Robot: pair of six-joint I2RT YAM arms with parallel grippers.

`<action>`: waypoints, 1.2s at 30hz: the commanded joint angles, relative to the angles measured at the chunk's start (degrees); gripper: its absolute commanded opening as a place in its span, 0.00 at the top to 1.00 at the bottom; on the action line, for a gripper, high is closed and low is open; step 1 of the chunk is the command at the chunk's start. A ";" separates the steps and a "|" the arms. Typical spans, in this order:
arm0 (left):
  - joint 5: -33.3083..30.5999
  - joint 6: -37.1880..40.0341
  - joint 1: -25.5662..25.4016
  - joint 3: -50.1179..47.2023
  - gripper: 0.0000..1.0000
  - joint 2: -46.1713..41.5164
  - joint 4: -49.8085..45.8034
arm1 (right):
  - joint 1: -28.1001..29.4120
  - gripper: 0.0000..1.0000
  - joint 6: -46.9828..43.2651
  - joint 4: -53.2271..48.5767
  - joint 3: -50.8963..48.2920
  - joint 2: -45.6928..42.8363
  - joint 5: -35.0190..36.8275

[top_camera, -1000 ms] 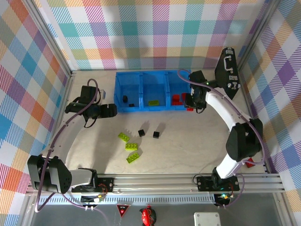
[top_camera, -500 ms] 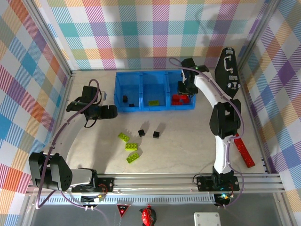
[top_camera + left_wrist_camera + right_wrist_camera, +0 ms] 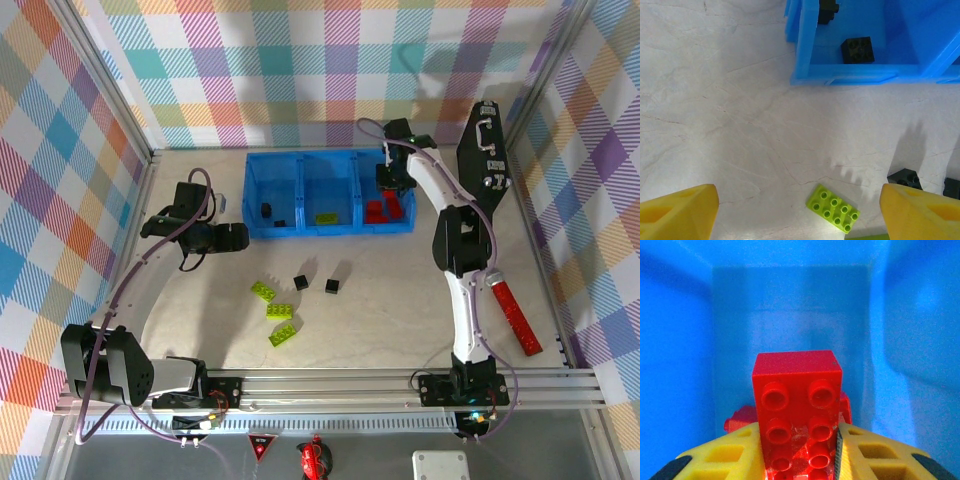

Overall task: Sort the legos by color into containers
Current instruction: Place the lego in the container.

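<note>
1. You're swinging the right gripper (image 3: 388, 183), pinching a red brick (image 3: 797, 400), from the front of the tray (image 3: 300, 233) to over its right-end compartment; release looks next.
2. Your left gripper (image 3: 233, 237) is idling spread by the left edge of the table (image 3: 400, 300).

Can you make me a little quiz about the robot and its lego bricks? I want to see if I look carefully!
1. True or false: the left gripper is shut.
2. Which colour is the brick in the right gripper? A green, B red, C black.
3. How many lime-green bricks lie on the table outside the blue tray?

Key: 1 false, it is open. 2 B. 3 three.
</note>
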 commanded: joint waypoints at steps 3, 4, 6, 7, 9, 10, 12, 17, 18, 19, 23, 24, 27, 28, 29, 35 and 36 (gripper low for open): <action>-1.17 -1.34 0.58 0.27 0.17 -0.83 -0.45 | -0.04 0.64 -2.54 3.18 4.83 3.90 -1.44; -1.08 -1.35 0.55 0.30 0.17 -0.79 -0.53 | -0.04 0.64 -2.73 3.67 5.29 4.57 -1.72; -2.41 -1.91 0.68 0.41 0.17 -1.01 -0.70 | -0.04 0.64 -2.99 4.16 5.86 5.86 -2.05; -4.20 -2.75 0.71 0.54 0.17 -1.31 -0.95 | -0.04 0.64 -3.11 4.30 6.06 6.48 -2.21; -3.95 -2.76 1.28 0.03 0.17 -2.46 -0.28 | -0.04 0.64 -3.04 4.54 6.15 7.43 -2.36; -3.51 -2.80 1.71 -0.43 0.17 -3.14 0.14 | -0.04 0.64 -3.04 4.63 6.19 7.83 -2.44; -2.85 -2.84 2.77 -0.80 0.17 -3.75 0.51 | -0.04 0.64 -2.91 4.63 6.15 8.23 -2.89; -2.11 -2.49 4.03 -0.39 0.17 -2.73 -0.18 | -0.04 0.61 -3.04 4.37 6.07 8.41 -3.09; -2.18 -2.39 4.17 -0.34 0.17 -2.67 -0.36 | -0.04 0.60 -2.94 4.15 6.11 8.21 -3.18; -2.75 -2.32 4.21 -0.30 0.17 -2.69 -0.52 | 0.02 0.58 -2.81 3.92 6.04 7.92 -3.18; -2.57 -2.03 4.83 -0.65 0.17 -3.50 -0.45 | 0.14 0.50 -1.88 2.84 5.57 5.72 -3.60; -2.26 -1.93 4.90 -0.51 0.16 -3.42 -0.45 | 0.21 0.49 -1.74 2.59 5.18 4.70 -3.61; -3.79 -1.88 5.00 0.20 0.17 -1.98 -1.82 | 0.39 0.44 -1.52 2.61 2.89 1.47 -4.01; -3.88 -1.71 5.00 0.25 0.18 -1.82 -1.94 | 0.43 0.44 -1.42 2.69 1.84 0.20 -4.06; -3.89 -1.70 5.01 0.23 0.18 -1.77 -1.86 | 0.57 0.44 -1.29 2.78 0.92 -1.02 -3.99; -2.75 -0.67 5.00 -0.16 0.20 -2.78 -2.02 | 1.32 0.43 0.54 4.20 -9.22 -10.80 -5.29; -2.59 -0.50 5.00 -0.27 0.20 -2.78 -2.12 | 1.40 0.43 1.13 5.19 -12.05 -12.85 -5.81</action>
